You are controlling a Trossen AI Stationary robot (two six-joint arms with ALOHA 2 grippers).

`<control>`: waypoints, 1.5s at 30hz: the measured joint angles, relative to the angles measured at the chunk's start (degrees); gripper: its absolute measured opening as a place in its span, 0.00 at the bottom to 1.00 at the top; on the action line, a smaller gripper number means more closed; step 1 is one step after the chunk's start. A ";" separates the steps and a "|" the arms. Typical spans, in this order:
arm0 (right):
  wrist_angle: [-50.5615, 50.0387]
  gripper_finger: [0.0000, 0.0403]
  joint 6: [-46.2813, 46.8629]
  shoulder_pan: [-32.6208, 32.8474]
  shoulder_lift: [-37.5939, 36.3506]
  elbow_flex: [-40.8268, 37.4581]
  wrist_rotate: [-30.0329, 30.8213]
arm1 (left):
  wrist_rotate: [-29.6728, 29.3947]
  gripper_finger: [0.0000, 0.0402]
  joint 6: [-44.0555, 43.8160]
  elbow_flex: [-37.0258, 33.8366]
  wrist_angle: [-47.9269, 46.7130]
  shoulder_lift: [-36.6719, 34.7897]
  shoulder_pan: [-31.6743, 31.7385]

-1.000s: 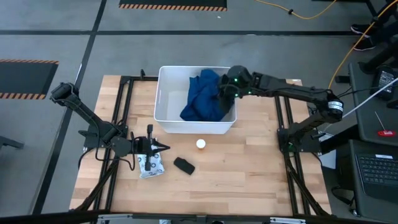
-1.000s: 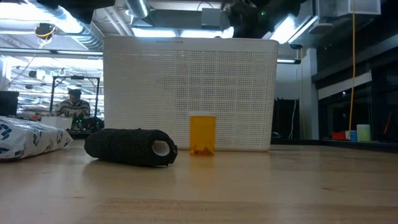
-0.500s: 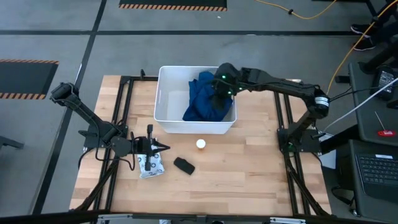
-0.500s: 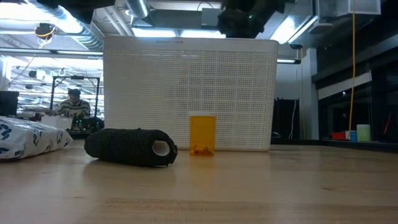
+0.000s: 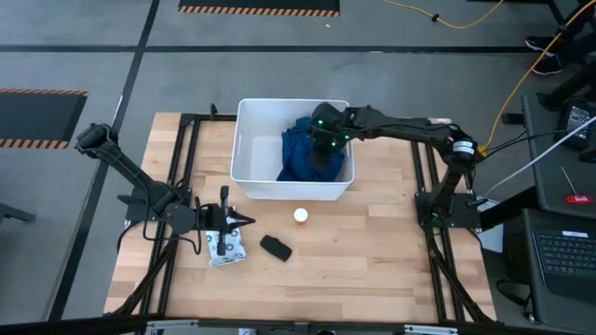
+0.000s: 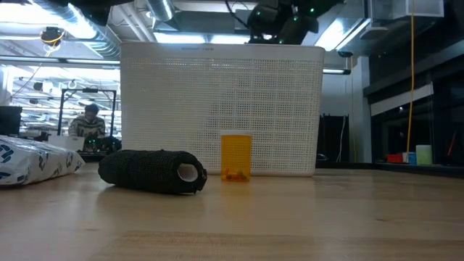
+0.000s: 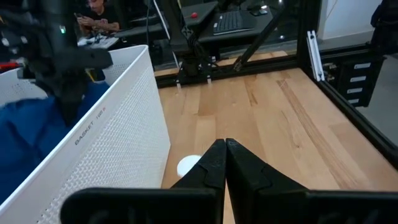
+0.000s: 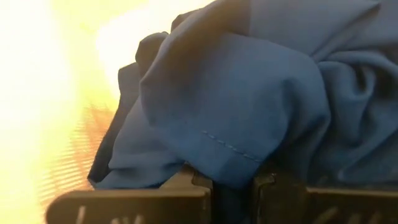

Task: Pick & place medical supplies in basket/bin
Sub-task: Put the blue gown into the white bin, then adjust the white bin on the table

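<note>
On the wooden counter (image 5: 372, 251), nearest the front edge, a small black roll (image 5: 275, 247) lies at about 7 o'clock from the counter's middle, with a white dotted packet (image 5: 225, 247) just beside it at its 9 o'clock. The left gripper (image 5: 244, 221) waits right above the packet's far end, its two fingers pressed together into a point, holding nothing. A little farther in, the tiny orange bottle (image 6: 235, 156) with its white cap (image 5: 301, 216) stands upright just in front of the tub's near wall, at 1 o'clock from the roll. Beyond it sits the white tub (image 5: 246, 149), its near wall perforated in the low view. Inside, the dark-blue cloth (image 5: 296, 154) is heaped against the tub's 3 o'clock side. The right gripper (image 5: 322, 138) reaches in over the rim from 3 o'clock and pinches a fold of the cloth; its wrist view shows the blue fabric (image 8: 249, 99) bunched between the two fingers. Far behind the counter, a person (image 6: 88, 123) sits in the room.
</note>
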 joint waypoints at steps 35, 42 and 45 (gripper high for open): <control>-9.98 0.42 -2.70 0.00 3.89 12.49 0.15 | 0.00 0.01 0.00 0.00 1.22 0.00 0.00; -16.35 0.42 -3.34 0.61 3.85 20.11 0.73 | 0.00 0.01 0.00 0.00 1.18 0.00 0.00; -16.75 0.42 -5.96 1.83 2.79 21.82 4.35 | 0.00 0.01 0.00 0.00 1.16 0.00 0.00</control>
